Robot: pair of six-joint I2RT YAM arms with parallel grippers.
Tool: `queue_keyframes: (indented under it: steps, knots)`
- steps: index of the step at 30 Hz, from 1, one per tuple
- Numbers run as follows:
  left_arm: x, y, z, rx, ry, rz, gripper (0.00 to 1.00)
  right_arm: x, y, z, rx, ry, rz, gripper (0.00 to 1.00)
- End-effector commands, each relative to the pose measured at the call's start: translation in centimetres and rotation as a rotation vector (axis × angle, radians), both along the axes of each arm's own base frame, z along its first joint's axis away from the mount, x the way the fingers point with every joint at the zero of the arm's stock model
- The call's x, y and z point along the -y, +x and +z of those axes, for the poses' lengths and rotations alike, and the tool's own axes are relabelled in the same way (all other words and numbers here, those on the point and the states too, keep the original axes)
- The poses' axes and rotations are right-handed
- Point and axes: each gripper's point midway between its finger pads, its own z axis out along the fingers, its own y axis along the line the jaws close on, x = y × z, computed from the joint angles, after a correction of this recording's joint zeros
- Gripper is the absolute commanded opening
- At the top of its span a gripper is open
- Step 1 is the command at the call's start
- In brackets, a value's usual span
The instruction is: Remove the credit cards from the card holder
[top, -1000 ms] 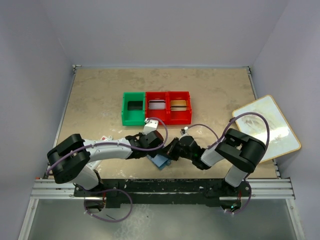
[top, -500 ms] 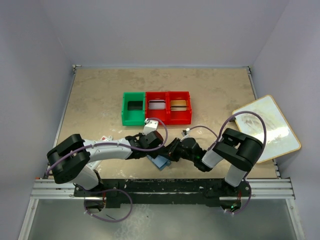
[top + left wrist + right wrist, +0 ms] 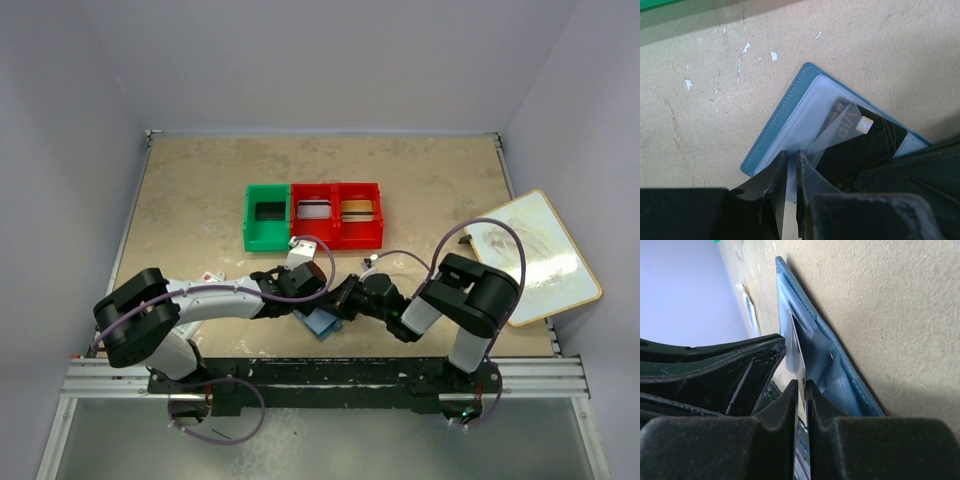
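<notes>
Mottled beige tabletop [image 3: 865, 40], stitched teal card holder [image 3: 775, 131] — glossy black card [image 3: 860, 150]

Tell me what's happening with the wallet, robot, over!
Left gripper shut on a clear sleeve of the card holder. Right gripper pinching its thin inner sheet. Dark card inside, not out yet. Grippers crowd each other there.

Bench [image 3: 200, 190]: beige, mottled, with white flecks. Card holder [image 3: 785, 125]: teal-blue outside, paler stitching along the edge; pale blue inside, with cloudy clear sleeves. Card [image 3: 860, 150] in it: black, with gold lettering and fine gold lines. One green bin [image 3: 248, 215], two red bins [image 3: 334, 240]. Board [image 3: 535, 255]: cream-white, tan border. Left gripper [image 3: 790, 172] and right gripper [image 3: 801, 395]: black.
</notes>
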Motion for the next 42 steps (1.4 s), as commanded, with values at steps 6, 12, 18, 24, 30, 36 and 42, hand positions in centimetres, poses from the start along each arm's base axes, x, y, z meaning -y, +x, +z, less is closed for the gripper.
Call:
queue_keyframes:
  steps: [6, 12, 18, 24, 30, 36, 42]
  knots:
    - [-0.7, -0.9, -0.4, -0.033, 0.015, -0.006, 0.09, -2.1, 0.7, 2.7, 0.035, 0.103, 0.046, 0.21]
    - [-0.8, -0.9, -0.5, -0.034, 0.014, -0.004, 0.09, -2.3, 0.8, 2.2, 0.034, 0.071, 0.06, 0.23]
    - [-0.7, -0.9, -0.5, -0.032, 0.016, -0.005, 0.09, -3.2, 1.1, 3.4, 0.089, 0.082, 0.099, 0.24]
    - [-0.8, -0.9, -0.6, -0.032, 0.015, -0.004, 0.09, -3.5, 0.8, 3.4, 0.089, 0.056, 0.135, 0.27]
    - [-0.8, -0.9, -0.6, -0.032, 0.013, -0.003, 0.09, -3.7, 0.6, 3.3, 0.096, 0.072, 0.152, 0.27]
    - [-1.0, -1.0, -0.6, -0.034, 0.019, -0.002, 0.09, -4.0, 0.2, 4.2, 0.123, 0.126, 0.175, 0.31]
    - [-0.9, -1.0, -0.6, -0.031, 0.016, -0.002, 0.09, -3.9, 0.1, 4.0, 0.12, 0.129, 0.175, 0.27]
